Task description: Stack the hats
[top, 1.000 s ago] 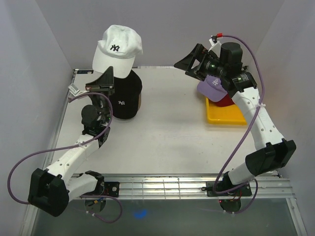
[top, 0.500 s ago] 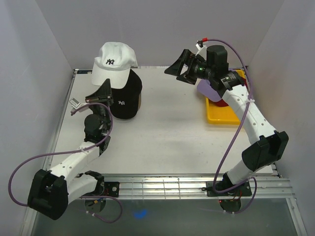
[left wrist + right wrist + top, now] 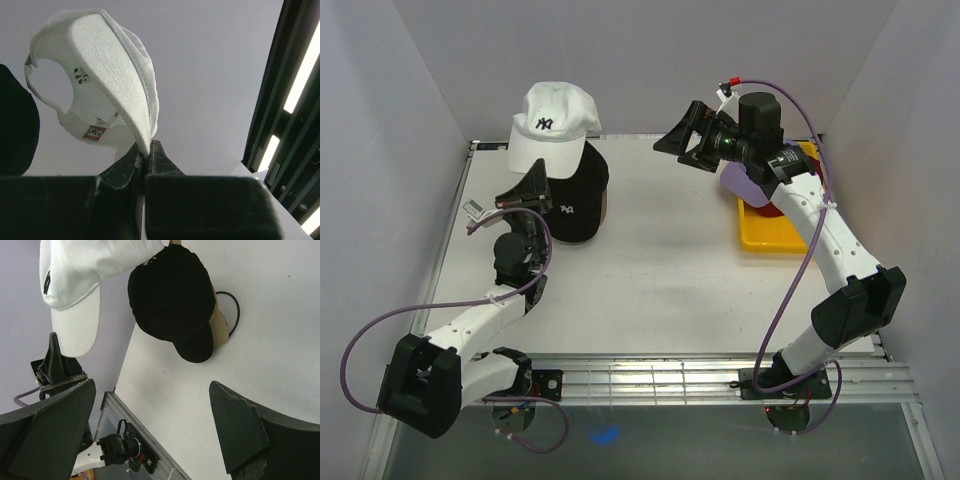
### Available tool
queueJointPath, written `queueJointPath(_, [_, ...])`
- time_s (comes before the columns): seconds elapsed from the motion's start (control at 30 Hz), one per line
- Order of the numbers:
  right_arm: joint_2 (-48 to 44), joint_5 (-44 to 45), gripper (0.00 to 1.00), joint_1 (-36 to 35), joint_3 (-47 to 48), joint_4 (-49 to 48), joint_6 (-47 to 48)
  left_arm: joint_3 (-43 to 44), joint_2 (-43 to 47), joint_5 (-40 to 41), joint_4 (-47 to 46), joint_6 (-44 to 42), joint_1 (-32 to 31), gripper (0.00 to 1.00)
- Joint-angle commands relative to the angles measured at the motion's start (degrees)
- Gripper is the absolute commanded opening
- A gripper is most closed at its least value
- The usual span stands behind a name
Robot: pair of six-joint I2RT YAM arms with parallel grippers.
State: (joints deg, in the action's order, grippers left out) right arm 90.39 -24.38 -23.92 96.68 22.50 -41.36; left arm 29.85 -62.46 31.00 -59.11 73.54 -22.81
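Note:
My left gripper [image 3: 540, 168] is shut on the brim tip of the white cap with a dark logo [image 3: 552, 125] and holds it tilted just above the black cap [image 3: 578, 200]. The black cap sits on a tan cap [image 3: 220, 329] at the table's back left. The left wrist view shows the white cap's underside [image 3: 115, 75] pinched in the gripper [image 3: 146, 150]. My right gripper [image 3: 680, 140] is open and empty, raised over the back middle. The right wrist view [image 3: 152, 390] shows the white cap [image 3: 80, 285] and black cap [image 3: 175, 295]. A lavender cap [image 3: 740, 182] and a dark red cap [image 3: 776, 207] lie at right.
A yellow tray [image 3: 775, 238] at the right holds the lavender and dark red caps, partly hidden by my right arm. White walls close in the table at the back and sides. A metal rail [image 3: 650, 375] runs along the near edge.
My left gripper lowered the white cap closer to the black cap. My right gripper moved left, away from the yellow tray. Little has moved in the last half second.

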Motion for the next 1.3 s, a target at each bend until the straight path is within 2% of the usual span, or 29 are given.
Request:
queueJointPath(0.0, [-0.1, -0.4, 1.00, -0.3, 0.3, -2.1, 1.5, 1.2, -1.0, -2.3, -4.3, 0.7, 1.2, 0.00])
queueJointPath(0.47, [-1.1, -0.2, 1.00, -0.3, -1.5, -2.4, 2.2, -1.5, -1.0, -4.5, -6.0, 3.0, 2.2, 0.00])
queueJointPath(1.27, [-2.8, -0.1, 1.00, -0.3, -6.6, -4.6, 2.3, -14.5, 2.8, -4.5, -10.8, 6.4, 2.2, 0.00])
